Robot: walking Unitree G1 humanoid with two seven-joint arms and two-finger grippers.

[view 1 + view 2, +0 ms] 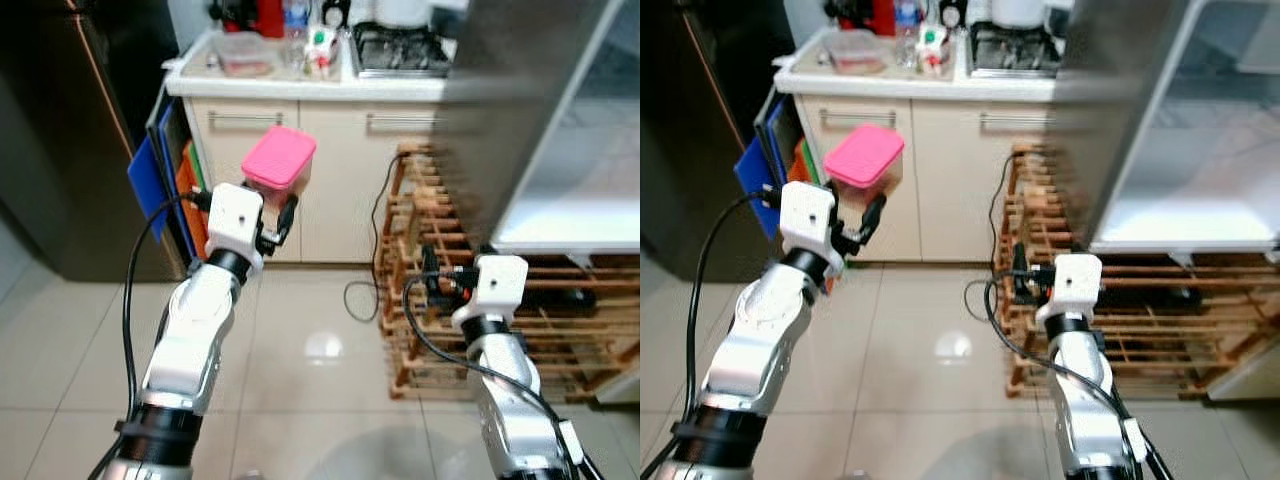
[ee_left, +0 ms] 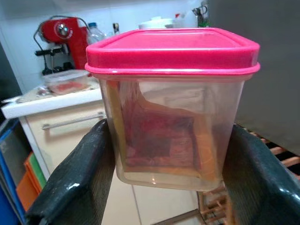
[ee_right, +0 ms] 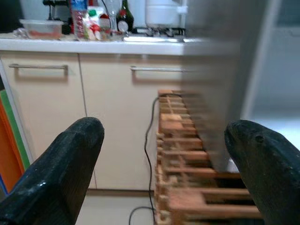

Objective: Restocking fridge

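Observation:
A clear plastic container with a pink lid (image 1: 279,160) is held upright in the air, in front of the cream kitchen cabinets. My left gripper (image 1: 281,198) is shut on it; in the left wrist view the container (image 2: 171,105) sits between the two black fingers (image 2: 77,180). Something reddish-brown shows inside it. My right gripper (image 1: 432,275) is held low in front of the wooden rack, open and with nothing between its fingers (image 3: 65,164). The fridge's grey side wall stands at the upper right, with a white shelf (image 1: 575,215) of the fridge beyond it.
A wooden slatted rack (image 1: 440,290) stands on the tiled floor under the fridge, with a black cable (image 1: 365,280) beside it. The counter (image 1: 300,80) carries a food box, bottles and a hob. A dark tall appliance (image 1: 70,130) stands at the left, blue and orange boards beside it.

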